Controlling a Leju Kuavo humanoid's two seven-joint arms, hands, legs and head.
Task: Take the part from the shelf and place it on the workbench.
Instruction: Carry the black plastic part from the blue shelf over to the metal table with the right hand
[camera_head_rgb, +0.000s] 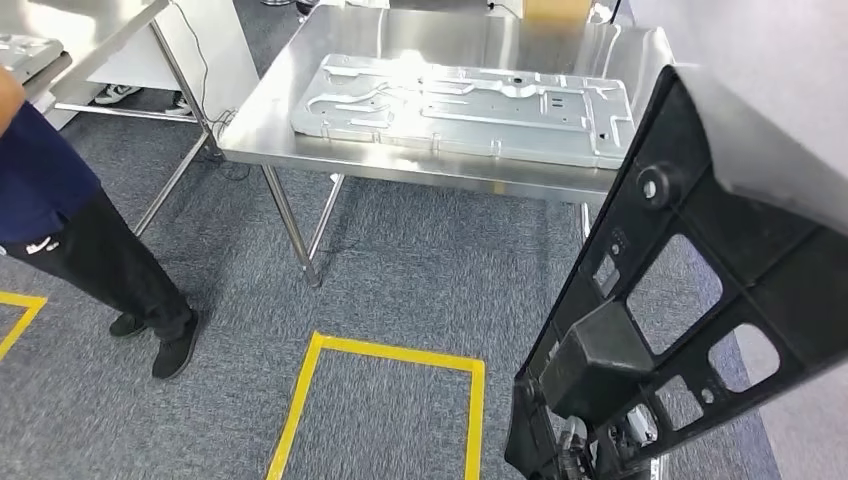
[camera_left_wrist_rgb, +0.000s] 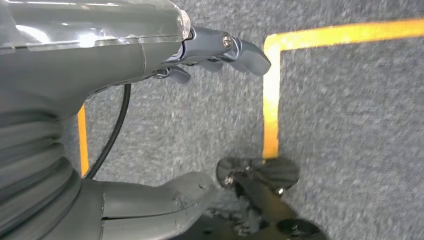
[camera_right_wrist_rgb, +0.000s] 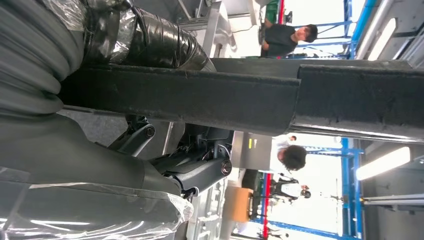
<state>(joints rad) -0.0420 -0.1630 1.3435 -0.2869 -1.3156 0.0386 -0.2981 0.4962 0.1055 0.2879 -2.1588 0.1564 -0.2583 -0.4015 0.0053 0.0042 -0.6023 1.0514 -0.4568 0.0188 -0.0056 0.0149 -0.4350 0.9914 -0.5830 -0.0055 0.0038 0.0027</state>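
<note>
The part (camera_head_rgb: 600, 350) is a large black plastic frame with several cut-outs, held up tilted at the right of the head view, above the carpet and short of the workbench. My right hand (camera_right_wrist_rgb: 190, 170) grips it, fingers wrapped round one black bar of the part (camera_right_wrist_rgb: 200, 95). The steel workbench (camera_head_rgb: 420, 30) stands ahead, with a flat stamped silver metal panel (camera_head_rgb: 470, 105) lying on it. My left hand (camera_left_wrist_rgb: 150, 60) hangs over the grey carpet, thumb and fingers apart, holding nothing.
A person in dark clothes (camera_head_rgb: 90, 250) stands at the left on the carpet. A yellow taped rectangle (camera_head_rgb: 380, 400) marks the floor in front of the workbench. Another steel table (camera_head_rgb: 90, 40) stands at the far left. More people (camera_right_wrist_rgb: 287, 157) show in the background.
</note>
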